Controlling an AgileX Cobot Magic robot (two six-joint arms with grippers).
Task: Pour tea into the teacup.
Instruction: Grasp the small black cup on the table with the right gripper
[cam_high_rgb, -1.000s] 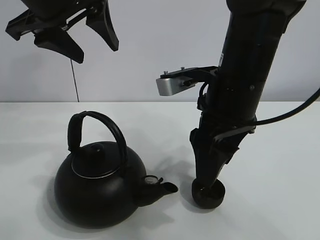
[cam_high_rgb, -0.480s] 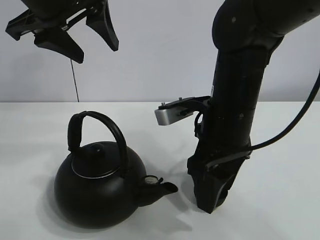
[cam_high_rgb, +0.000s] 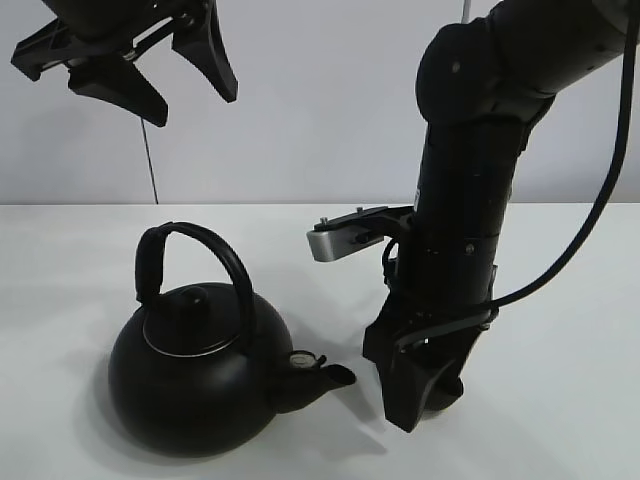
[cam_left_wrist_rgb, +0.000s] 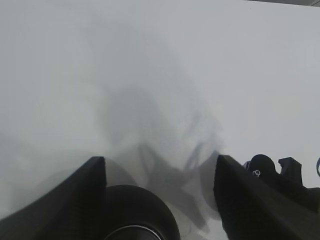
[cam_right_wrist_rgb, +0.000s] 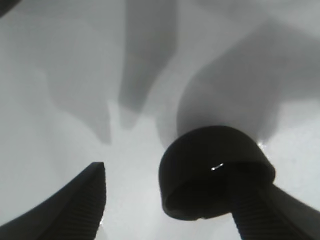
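Note:
The black kettle (cam_high_rgb: 195, 375) stands on the white table (cam_high_rgb: 80, 270) at the left, handle up and spout (cam_high_rgb: 330, 378) pointing right. The teacup (cam_right_wrist_rgb: 215, 170), small, round and matte black, sits on the table between my right gripper's fingers. It is close against one finger (cam_right_wrist_rgb: 260, 210) and apart from the other. In the exterior view the cup (cam_high_rgb: 452, 388) is mostly hidden behind my right gripper (cam_high_rgb: 420, 395), which is open, low at the table, right of the spout. My left gripper (cam_high_rgb: 195, 108) is open and empty, high above the kettle (cam_left_wrist_rgb: 135, 215).
The white table (cam_left_wrist_rgb: 150, 60) stretches behind and to both sides of the kettle. The right arm (cam_high_rgb: 470, 180) stands upright over the cup, its wrist camera (cam_high_rgb: 340, 240) jutting left. A pale wall lies behind.
My right arm has lowered and shifted a little left toward the kettle's spout. The cup, plain under the fingers before, is now mostly hidden. The left gripper and kettle have not moved.

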